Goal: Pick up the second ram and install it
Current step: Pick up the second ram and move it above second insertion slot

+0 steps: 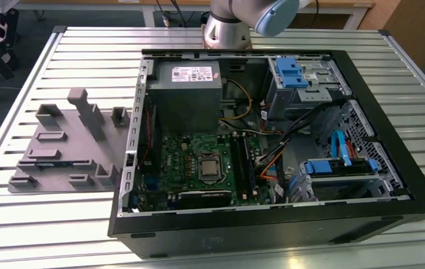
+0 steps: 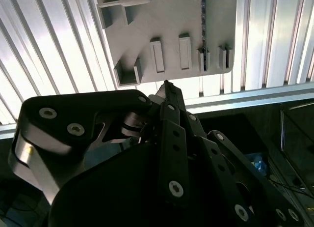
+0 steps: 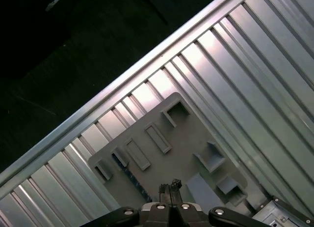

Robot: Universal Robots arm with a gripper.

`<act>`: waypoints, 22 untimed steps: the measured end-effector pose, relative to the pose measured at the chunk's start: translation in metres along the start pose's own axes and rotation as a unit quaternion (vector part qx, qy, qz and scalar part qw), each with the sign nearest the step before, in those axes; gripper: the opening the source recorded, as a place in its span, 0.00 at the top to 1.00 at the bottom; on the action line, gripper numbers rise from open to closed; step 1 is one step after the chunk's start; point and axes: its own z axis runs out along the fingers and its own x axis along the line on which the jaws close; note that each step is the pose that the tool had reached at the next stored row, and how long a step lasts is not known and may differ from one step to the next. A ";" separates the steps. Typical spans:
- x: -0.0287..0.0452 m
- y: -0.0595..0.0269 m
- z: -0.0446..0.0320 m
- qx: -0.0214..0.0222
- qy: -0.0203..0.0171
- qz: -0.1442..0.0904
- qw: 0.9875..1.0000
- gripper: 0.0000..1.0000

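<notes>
The gripper [image 2: 167, 84] is closed, its two fingertips pressed together with nothing between them, and in both wrist views it hangs up above the grey tray [image 3: 181, 148]. The second ram [image 1: 59, 163] lies in a slot of that tray, on the side away from the arm's base, well apart from the gripper. It is hard to see: only a thin blue-green edge peeks out between the tray's blocks. In the second wrist view the second ram [image 2: 203, 25] is a dark thin line that the picture's edge cuts off. In the first wrist view, part of it [image 3: 128, 173] shows as a dark strip near the fingertips [image 3: 170, 185]. The exterior view shows the open computer case [image 1: 272, 224] just beside the tray, on the exterior view's right. Inside it are the green motherboard [image 1: 190, 148], a grey power box [image 1: 185, 89] and blue clips [image 1: 295, 73]. The arm [image 1: 227, 28] stands behind the case. Everything sits on a silver table [image 1: 85, 50] made of long metal strips. Past the table's edge, the first wrist view shows a dark floor [image 3: 59, 50].
</notes>
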 end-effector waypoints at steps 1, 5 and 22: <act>0.0000 0.0000 0.0000 0.000 0.000 -0.005 1.000 0.89; 0.0001 0.0001 0.0002 -0.001 0.001 -0.030 1.000 0.89; 0.0002 0.0001 0.0008 -0.003 0.003 -0.154 0.988 0.89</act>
